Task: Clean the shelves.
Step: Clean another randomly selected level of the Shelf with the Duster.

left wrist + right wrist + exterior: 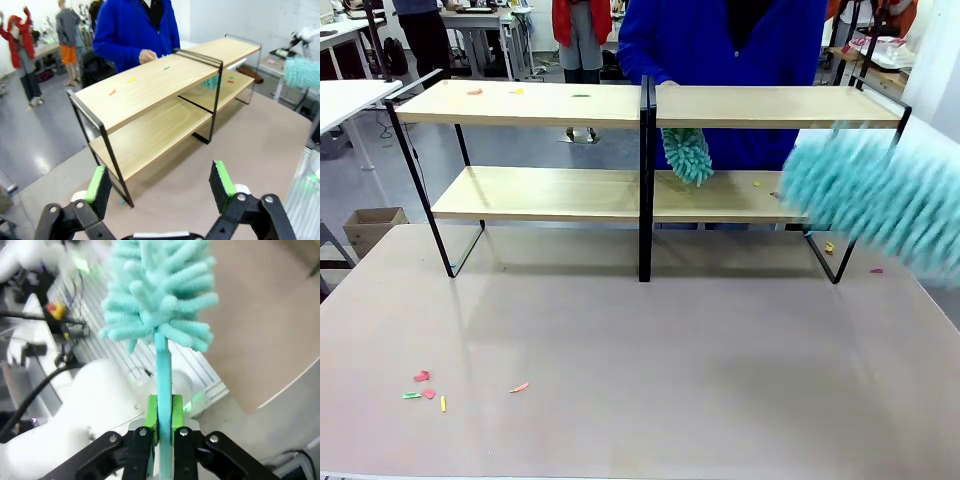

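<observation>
Shelves [540, 103], right fingers [152, 416] pinching raised duster [160, 300] (left fingers [98, 184] spread)

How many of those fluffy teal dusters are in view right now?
2. The person's duster hangs between the shelves' boards by the centre post; the second duster is clamped by its handle in the right gripper.

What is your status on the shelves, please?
Left gripper open, empty. Right gripper shut on teal duster. Shelves carry coloured scraps. Person's duster at lower board.
</observation>
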`<action>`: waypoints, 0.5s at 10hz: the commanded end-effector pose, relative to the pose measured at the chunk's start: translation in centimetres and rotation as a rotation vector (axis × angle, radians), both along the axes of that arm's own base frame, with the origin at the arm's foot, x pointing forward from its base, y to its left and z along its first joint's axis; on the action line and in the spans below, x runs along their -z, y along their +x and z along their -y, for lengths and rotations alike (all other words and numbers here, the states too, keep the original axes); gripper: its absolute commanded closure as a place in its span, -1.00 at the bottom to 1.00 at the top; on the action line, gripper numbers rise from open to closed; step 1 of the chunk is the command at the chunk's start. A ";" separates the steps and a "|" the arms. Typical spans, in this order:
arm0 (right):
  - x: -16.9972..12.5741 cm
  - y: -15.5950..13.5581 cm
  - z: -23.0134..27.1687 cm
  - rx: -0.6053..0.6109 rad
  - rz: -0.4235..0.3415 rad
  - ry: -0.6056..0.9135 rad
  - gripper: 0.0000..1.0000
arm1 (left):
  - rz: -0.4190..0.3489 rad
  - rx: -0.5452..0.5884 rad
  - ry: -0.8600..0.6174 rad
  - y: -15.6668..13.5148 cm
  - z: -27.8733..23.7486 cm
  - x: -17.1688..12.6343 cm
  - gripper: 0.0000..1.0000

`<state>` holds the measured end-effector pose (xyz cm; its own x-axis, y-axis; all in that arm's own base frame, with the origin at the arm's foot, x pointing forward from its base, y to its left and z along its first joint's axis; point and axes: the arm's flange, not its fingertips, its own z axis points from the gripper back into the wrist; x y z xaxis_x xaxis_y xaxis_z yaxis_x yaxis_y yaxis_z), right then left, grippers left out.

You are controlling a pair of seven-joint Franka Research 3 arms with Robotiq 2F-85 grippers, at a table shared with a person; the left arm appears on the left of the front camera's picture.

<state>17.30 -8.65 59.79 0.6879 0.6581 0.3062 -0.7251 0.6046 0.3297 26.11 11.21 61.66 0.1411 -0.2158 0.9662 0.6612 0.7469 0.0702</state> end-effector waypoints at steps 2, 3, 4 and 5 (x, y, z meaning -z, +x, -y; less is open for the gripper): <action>4.1 2.1 -5.1 -0.005 0.065 -0.083 0.75 | -0.002 0.001 0.010 0.0 0.0 0.0 -1.00; 4.1 4.3 -5.6 0.018 0.088 -0.020 0.75 | -0.002 0.001 0.010 0.0 0.0 0.0 -1.00; 3.3 6.0 -5.0 -0.011 0.068 0.058 0.75 | -0.002 0.001 0.010 0.0 0.0 0.0 -1.00; 3.1 7.9 -4.3 0.024 0.059 0.007 0.75 | -0.002 0.001 0.010 0.0 0.0 0.0 -1.00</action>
